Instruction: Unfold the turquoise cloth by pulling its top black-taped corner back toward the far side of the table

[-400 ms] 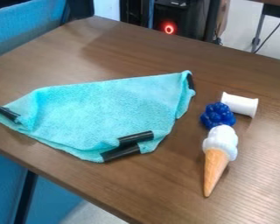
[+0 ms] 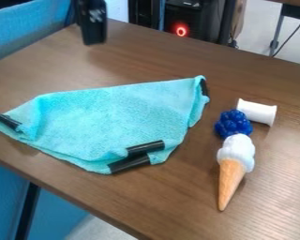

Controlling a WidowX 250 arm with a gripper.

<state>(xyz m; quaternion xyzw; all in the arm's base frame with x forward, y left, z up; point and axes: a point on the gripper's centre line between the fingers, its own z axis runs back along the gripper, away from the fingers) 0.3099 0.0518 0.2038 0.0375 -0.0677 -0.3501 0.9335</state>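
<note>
- Logging the gripper [image 2: 94, 41] first: we see it dark and hanging in from the top edge, left of centre, by the table's far corner in the view. How far open it is, or whether it pinches anything, we cannot tell.
- Nearest thing to it is the turquoise cloth [image 2: 108, 119], lower in the view and well apart in the picture, with brown tabletop [image 2: 137, 61] between them.
- We have the cloth spread across the left and middle of the table, roughly triangular, with folded, uneven edges.
- Black strips on it: one at the left corner [image 2: 8, 122], one at the upper right corner [image 2: 204, 87], two side by side at the lower edge [image 2: 137, 155] (clips or tape, we can't say).
- Right of the cloth, we mark a row: white cylinder [image 2: 258, 112] lying on its side, blue bumpy piece [image 2: 233, 123] just below and left of it, toy ice cream cone [image 2: 232, 173] with its white top next to the blue piece and its tip toward the bottom of the view.
- Edges: we note the cloth's left corner near the table's left front edge; more wood runs right of the cone and along the far side.
- Blue chair [image 2: 27, 26] stands past the upper left edge.
</note>
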